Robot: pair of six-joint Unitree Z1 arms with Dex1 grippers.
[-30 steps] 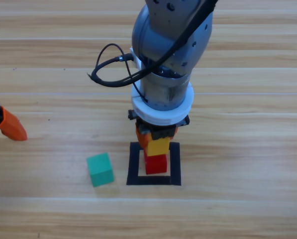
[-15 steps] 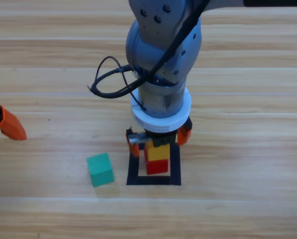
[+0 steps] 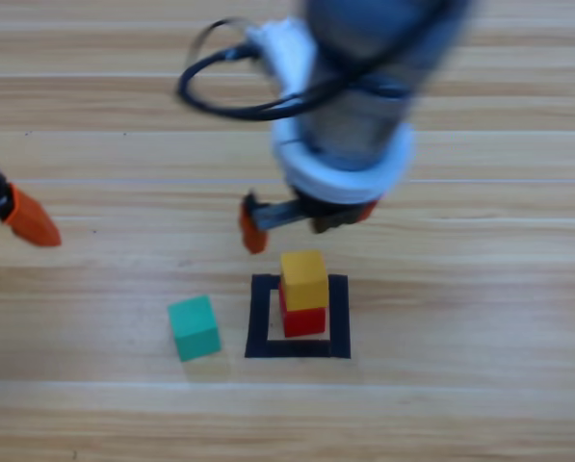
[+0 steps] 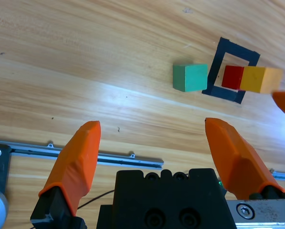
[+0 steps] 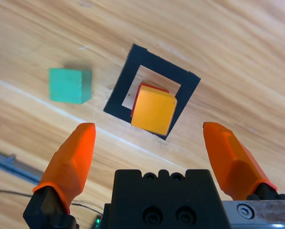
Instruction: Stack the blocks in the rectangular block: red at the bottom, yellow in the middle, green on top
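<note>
Overhead plus two downward wrist views

Grey rt arm (image 3: 364, 87), looped blk cable (image 3: 231, 91), orange-jawed hands, blk hand body w/ screws (image 5: 156, 200)

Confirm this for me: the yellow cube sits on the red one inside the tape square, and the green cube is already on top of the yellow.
Not quite. The green cube lies on the table left of the tape square, as the high view shows. The yellow cube does sit on the red one inside it.

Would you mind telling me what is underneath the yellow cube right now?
The red cube sits under the yellow cube, inside the black tape square. Only its sides show; its top face is covered.
</note>
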